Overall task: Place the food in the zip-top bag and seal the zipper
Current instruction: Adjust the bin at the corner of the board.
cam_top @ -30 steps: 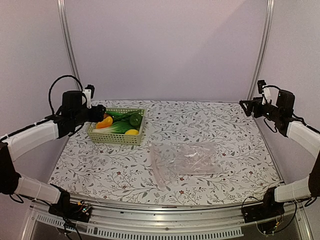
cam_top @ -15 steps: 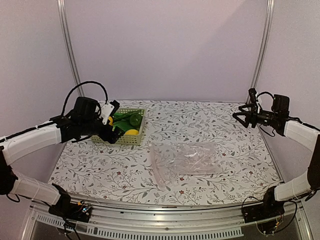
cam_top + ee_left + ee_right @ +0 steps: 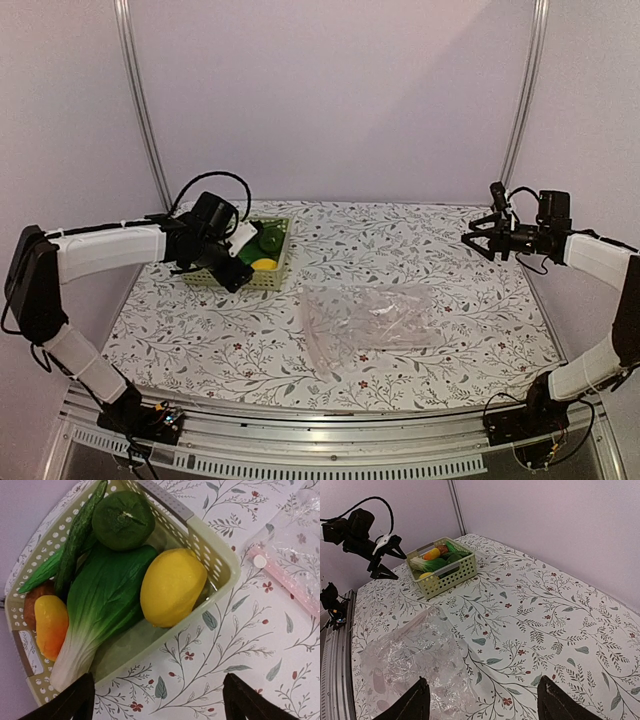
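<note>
The food lies in a pale green basket (image 3: 220, 560): a yellow lemon (image 3: 172, 587), a green lime (image 3: 123, 520), a cucumber (image 3: 75, 545), a bok choy (image 3: 100, 605), an orange-yellow piece (image 3: 50, 625) and a reddish-brown one (image 3: 31, 600). My left gripper (image 3: 238, 260) is open and empty, hovering over the basket's near edge; its midpoint in the left wrist view (image 3: 157, 700) is above the cloth. The clear zip-top bag (image 3: 370, 320) lies flat mid-table, with its pinkish zipper (image 3: 290, 582) facing the basket. My right gripper (image 3: 475, 238) is open and empty, high at the far right.
The basket (image 3: 272, 278) stands at the table's back left, also seen in the right wrist view (image 3: 445, 575). The bag (image 3: 410, 665) lies to the left of the right gripper (image 3: 482, 700). A floral cloth (image 3: 450, 270) covers the table. Metal frame posts (image 3: 515, 120) stand at the back corners.
My left arm has swung right and down, bringing the gripper from the basket's left side to above it. My right gripper has moved left, inward over the table.
</note>
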Action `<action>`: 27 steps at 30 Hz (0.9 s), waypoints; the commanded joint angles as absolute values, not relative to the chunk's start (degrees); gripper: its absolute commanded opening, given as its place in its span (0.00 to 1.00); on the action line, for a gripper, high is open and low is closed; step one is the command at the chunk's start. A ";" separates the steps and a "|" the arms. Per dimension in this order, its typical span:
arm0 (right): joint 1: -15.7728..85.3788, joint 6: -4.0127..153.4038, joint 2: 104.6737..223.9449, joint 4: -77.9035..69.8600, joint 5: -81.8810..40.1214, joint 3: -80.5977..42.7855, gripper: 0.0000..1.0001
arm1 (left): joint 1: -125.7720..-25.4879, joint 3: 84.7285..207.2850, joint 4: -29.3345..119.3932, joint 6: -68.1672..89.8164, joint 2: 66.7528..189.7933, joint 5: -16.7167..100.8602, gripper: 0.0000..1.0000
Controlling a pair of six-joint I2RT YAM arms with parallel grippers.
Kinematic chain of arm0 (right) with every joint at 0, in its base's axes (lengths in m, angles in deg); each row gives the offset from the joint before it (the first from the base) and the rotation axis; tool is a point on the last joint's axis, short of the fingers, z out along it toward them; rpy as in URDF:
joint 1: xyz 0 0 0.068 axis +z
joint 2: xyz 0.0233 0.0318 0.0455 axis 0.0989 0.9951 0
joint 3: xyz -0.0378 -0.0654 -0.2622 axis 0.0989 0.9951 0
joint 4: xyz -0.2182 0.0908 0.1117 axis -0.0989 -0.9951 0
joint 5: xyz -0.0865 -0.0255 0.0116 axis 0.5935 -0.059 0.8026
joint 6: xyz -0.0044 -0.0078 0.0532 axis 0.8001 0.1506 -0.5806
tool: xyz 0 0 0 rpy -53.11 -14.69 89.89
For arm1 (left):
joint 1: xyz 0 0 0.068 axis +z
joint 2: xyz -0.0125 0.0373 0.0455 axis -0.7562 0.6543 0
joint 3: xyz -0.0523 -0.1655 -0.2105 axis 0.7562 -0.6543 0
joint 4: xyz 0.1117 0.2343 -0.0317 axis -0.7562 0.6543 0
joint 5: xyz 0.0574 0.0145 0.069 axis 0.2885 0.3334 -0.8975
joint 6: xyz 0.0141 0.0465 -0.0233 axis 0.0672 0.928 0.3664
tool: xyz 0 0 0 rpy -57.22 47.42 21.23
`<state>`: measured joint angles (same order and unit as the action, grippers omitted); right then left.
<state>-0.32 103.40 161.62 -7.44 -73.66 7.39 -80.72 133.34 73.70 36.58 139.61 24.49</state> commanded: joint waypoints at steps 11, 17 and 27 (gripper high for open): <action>-0.12 104.88 162.90 -11.70 -74.41 4.45 0.71 | -79.46 143.36 76.30 46.49 154.62 20.47 0.71; -0.04 105.91 163.59 -12.29 -75.19 4.21 0.70 | -79.73 146.32 77.98 45.62 155.83 24.30 0.50; -0.04 105.97 163.72 -12.41 -74.53 3.91 0.69 | -83.57 149.87 86.85 39.22 160.91 26.40 0.25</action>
